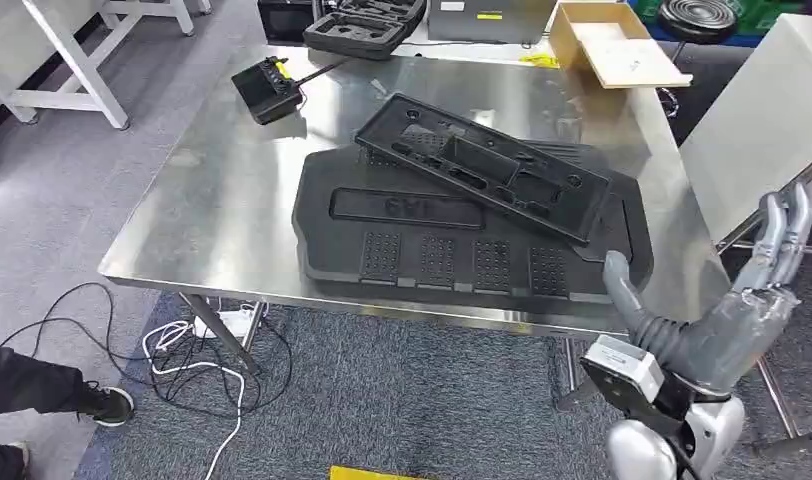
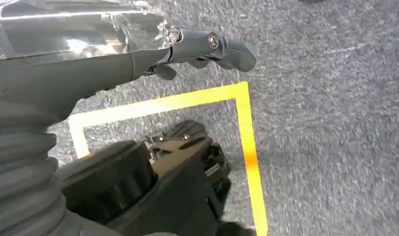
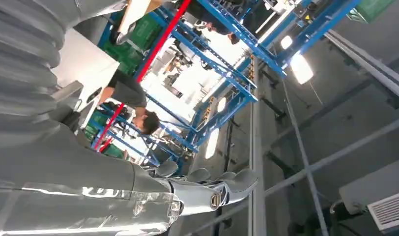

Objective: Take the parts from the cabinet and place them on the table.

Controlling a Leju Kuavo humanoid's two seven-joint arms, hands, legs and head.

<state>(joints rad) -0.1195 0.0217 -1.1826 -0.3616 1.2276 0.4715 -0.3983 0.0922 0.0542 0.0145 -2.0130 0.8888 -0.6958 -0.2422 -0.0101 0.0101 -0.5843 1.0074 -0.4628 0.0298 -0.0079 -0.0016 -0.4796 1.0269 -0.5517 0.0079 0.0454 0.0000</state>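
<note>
Two black plastic parts lie on the steel table (image 1: 222, 200). A large flat panel (image 1: 432, 250) sits near the front edge, and a long narrow frame (image 1: 482, 165) rests tilted across its far side. My right hand (image 1: 757, 300) is raised beside the table's front right corner, fingers stretched upward and holding nothing; the right wrist view has this right hand (image 3: 202, 189) pointing at the ceiling. My left hand (image 2: 197, 46) hangs over the grey carpet with its fingers loosely extended and nothing in them.
A black controller (image 1: 269, 90), a black case (image 1: 367, 25) and a cardboard box (image 1: 612, 45) sit at the table's far side. A white panel (image 1: 762, 120) stands to the right. Cables (image 1: 202, 350) and a person's shoe (image 1: 107, 405) are on the floor at left. Yellow tape (image 2: 242, 128) marks the carpet.
</note>
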